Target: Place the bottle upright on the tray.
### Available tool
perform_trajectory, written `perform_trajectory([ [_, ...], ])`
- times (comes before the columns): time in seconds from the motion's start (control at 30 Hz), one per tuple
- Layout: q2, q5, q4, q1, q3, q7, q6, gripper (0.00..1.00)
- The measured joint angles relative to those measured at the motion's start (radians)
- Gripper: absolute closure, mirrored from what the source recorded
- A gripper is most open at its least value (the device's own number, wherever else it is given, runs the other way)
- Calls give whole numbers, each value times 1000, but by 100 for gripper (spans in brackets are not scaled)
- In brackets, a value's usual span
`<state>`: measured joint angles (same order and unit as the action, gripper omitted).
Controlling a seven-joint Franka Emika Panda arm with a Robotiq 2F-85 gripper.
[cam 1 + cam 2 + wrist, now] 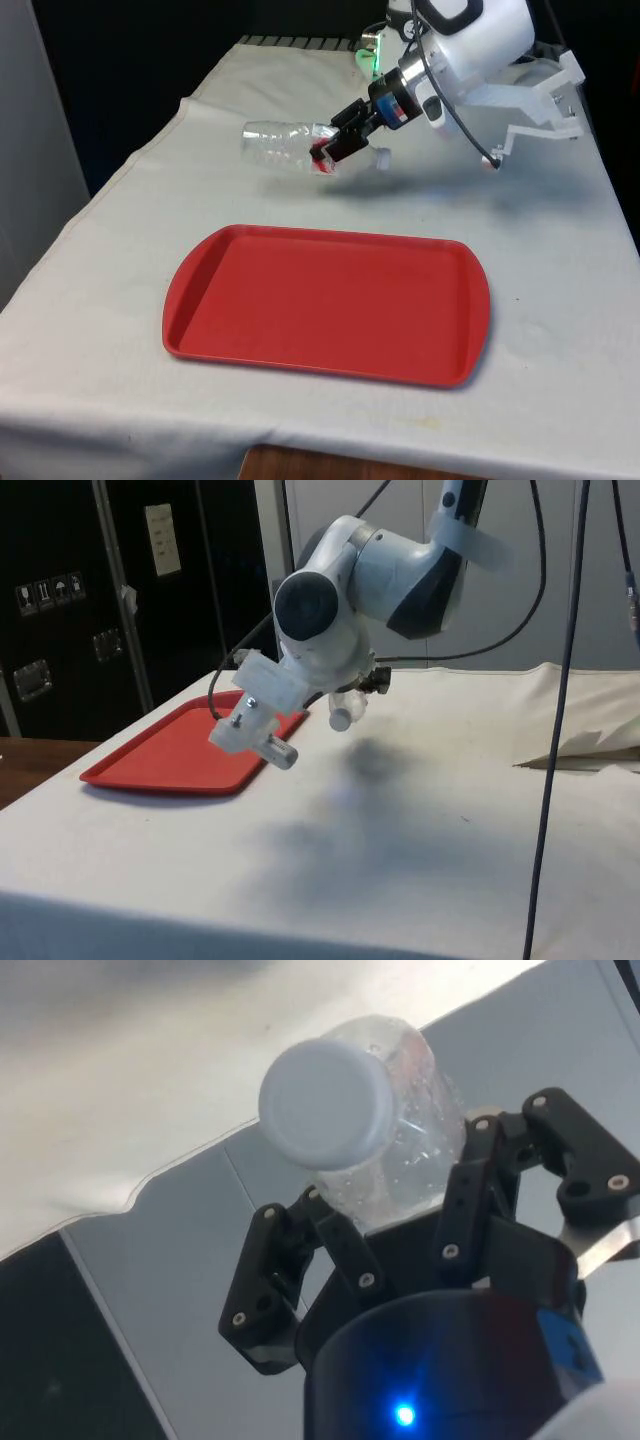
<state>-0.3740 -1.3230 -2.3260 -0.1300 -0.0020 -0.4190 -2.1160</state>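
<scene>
A clear plastic bottle (275,143) with a white cap (381,158) and a red label hangs on its side just above the cloth, beyond the tray's far edge. My gripper (335,150) is shut on the bottle around its middle, at the label; the base points to the front view's left. In the wrist view the cap (325,1103) faces the camera, and the black fingers (478,1192) press the bottle's body (420,1150) from both sides. The red tray (330,305) lies flat near the table's front edge, with nothing on it. In the side view the cap (340,718) pokes out under the wrist, beside the tray (175,752).
White cloth covers the table, with the bottle's shadow (375,187) on it. A green-lit object (368,55) sits at the far end. In the side view a black cable (558,700) hangs down and a cloth fold (580,750) rises nearby.
</scene>
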Motion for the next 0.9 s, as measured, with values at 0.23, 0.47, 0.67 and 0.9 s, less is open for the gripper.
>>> perform_trajectory([
  [0.23,21,6,0,2,0,-14,-1,100],
  [0.47,44,25,1,8,-1,-33,-18,100],
  [0.67,64,33,1,15,-6,-48,-40,100],
  [0.9,89,48,2,24,-10,-68,-66,100],
])
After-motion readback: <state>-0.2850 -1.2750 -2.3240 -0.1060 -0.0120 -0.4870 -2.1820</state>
